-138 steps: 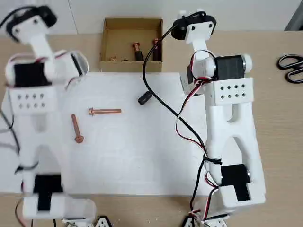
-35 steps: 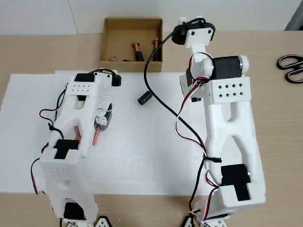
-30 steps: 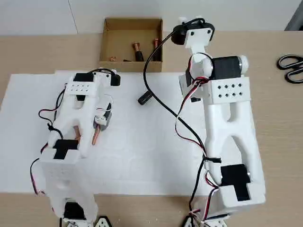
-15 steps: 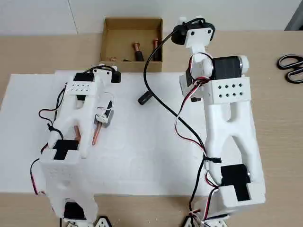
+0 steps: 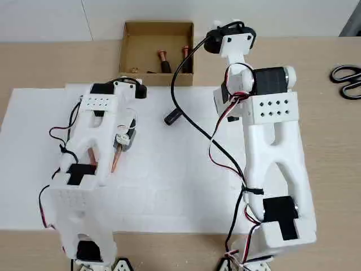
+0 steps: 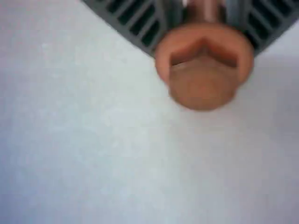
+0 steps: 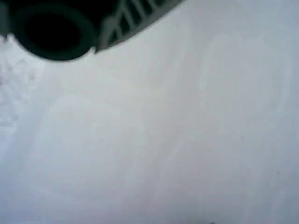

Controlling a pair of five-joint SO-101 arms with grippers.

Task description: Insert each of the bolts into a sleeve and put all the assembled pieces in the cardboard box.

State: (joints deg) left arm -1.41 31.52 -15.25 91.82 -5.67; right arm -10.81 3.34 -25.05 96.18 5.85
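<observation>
Two assembled pieces (image 5: 163,61) lie inside the cardboard box (image 5: 127,51). In front of the box, over the white sheet (image 5: 169,186), the left gripper (image 6: 204,11) has its fingers clamped on a copper bolt (image 6: 204,70). The right gripper (image 5: 225,95) appears to have its fingers clamped on a black sleeve (image 7: 51,30). By my judgement, these two remain to be joined, as do a second bolt (image 5: 91,157) and a loose sleeve (image 5: 172,117) near the box.

A small robotics lab or hobby workshop: a wooden bench (image 5: 327,141) carries a white printed arm on the left (image 5: 93,141), another right (image 5: 273,141), loose wires (image 5: 217,152), a white sheet (image 5: 169,186), a cardboard box (image 5: 141,79) and scissors (image 5: 347,74).
</observation>
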